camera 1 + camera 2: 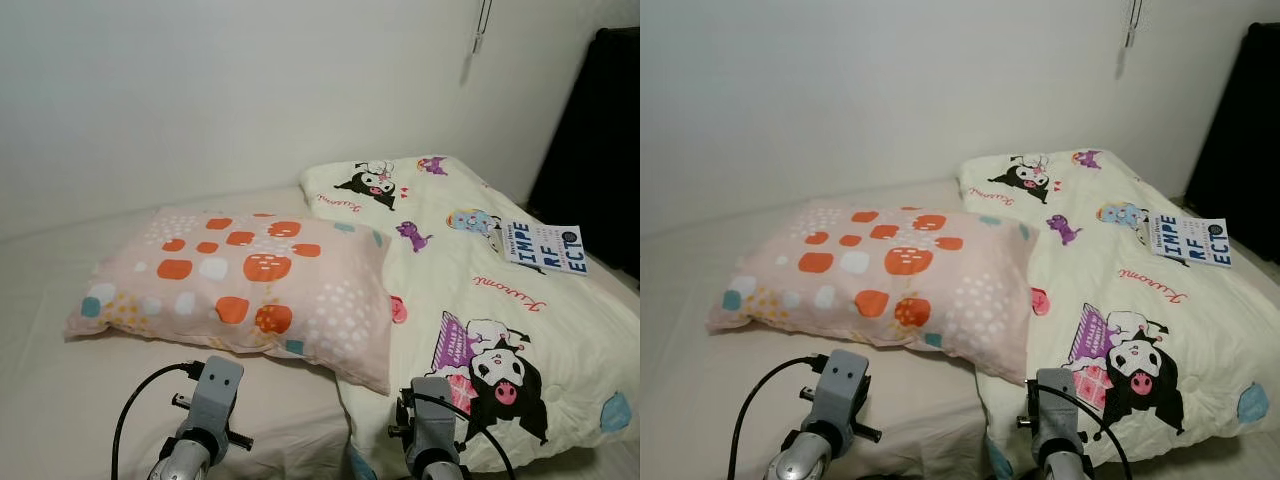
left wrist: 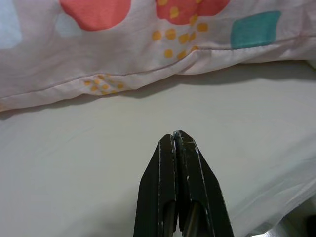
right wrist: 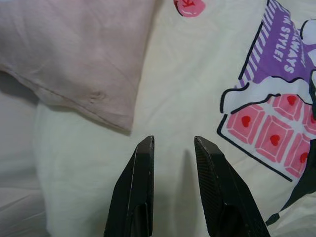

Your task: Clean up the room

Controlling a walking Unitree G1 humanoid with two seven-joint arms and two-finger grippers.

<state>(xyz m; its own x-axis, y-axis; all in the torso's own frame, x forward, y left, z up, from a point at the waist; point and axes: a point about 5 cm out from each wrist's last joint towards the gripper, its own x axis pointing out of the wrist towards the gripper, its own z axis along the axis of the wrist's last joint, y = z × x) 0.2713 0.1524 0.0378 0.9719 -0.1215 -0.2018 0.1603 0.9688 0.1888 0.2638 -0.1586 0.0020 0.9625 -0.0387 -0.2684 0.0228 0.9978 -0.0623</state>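
- you stand at the near edge of the bed [image 1: 60, 400] with nothing picked up yet; this looks like the approach step, choosing what to tidy first.
- your left gripper [image 2: 176, 136] has its two fingers pressed together, empty, hovering over bare sheet just short of the pillow [image 1: 240, 290] hem.
- your right gripper [image 3: 173, 143] has its fingers apart with nothing between them, poised over the quilt [image 1: 480, 330] just beside the pillow's lower corner.
- the pillow lies flat across the middle of the bed, its right corner lapping onto the quilt; the quilt is spread loosely down the right side, rumpled at the near edge.
- a book [image 1: 545, 247] rests on the quilt toward the far right, well apart from both grippers.
- next, i judge you need to commit to one item: the pillow is nearest, and its overlapping corner sits just beside the open right fingers, so pinching that hem seems the simplest grasp.
- the cloth is soft and will bunch, so take a deep bite.
- the surface is a pale sheet; a plain white wall [image 1: 200, 100] stands behind, and something dark [image 1: 600, 130] rises at the far right.
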